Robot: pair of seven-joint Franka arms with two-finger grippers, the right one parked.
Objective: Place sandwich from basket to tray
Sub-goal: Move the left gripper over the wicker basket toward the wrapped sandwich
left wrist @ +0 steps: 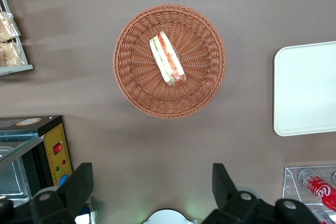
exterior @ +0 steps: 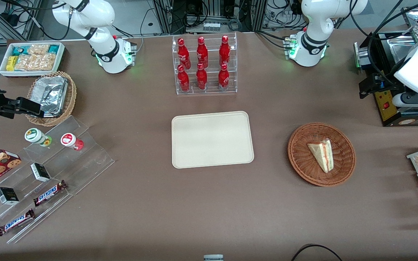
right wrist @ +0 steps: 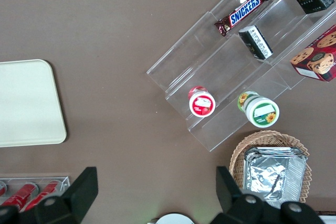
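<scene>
The gripper, hovering high above the table, is showing black fingers spread apart. The sandwich is showing white bread with red-orange and green layers, the basket reddish-brown weave, the tray plain cream.

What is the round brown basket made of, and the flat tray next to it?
The basket looks like woven wicker: reddish-brown strands in rings. The tray seems smooth matte plastic, cream, though that is a guess. The open gripper hangs above the table, holding nothing.
</scene>
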